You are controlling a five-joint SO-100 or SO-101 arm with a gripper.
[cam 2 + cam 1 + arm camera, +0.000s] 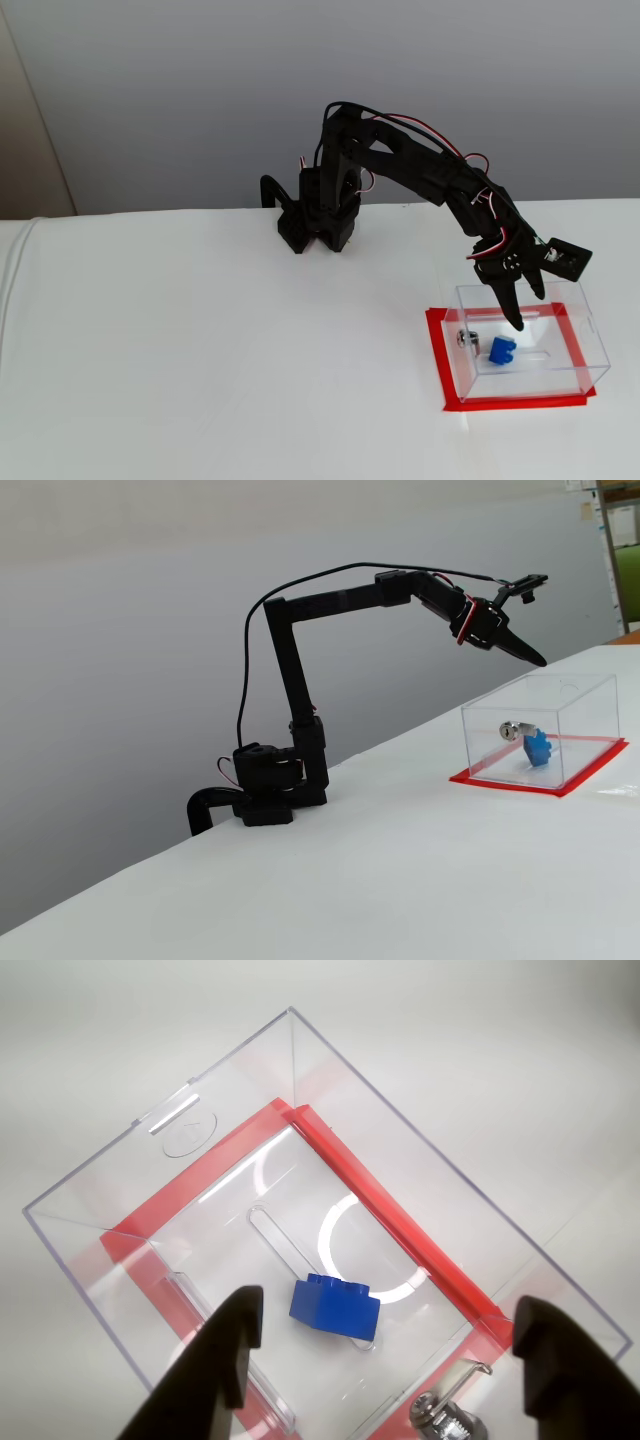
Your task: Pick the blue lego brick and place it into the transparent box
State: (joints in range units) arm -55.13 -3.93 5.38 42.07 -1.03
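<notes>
Small bright blue plastic lego brick [335,1307]: smooth moulded faces, showing a slight gloss in the wrist view.

Clear rectangular plastic box [420,1130]: glossy transparent walls, catching curved white light reflections; flat red border [385,1203] around its base looking smooth and matt.

Small silver metal cylinder lock [442,1415]: shining, polished finish, glinting in the wrist view and in a fixed view [511,729].

Black two-finger gripper [390,1345]: matt black plastic, looking faintly grainy.

White table surface [200,360]: appearing matt and smooth, giving no glare.
</notes>
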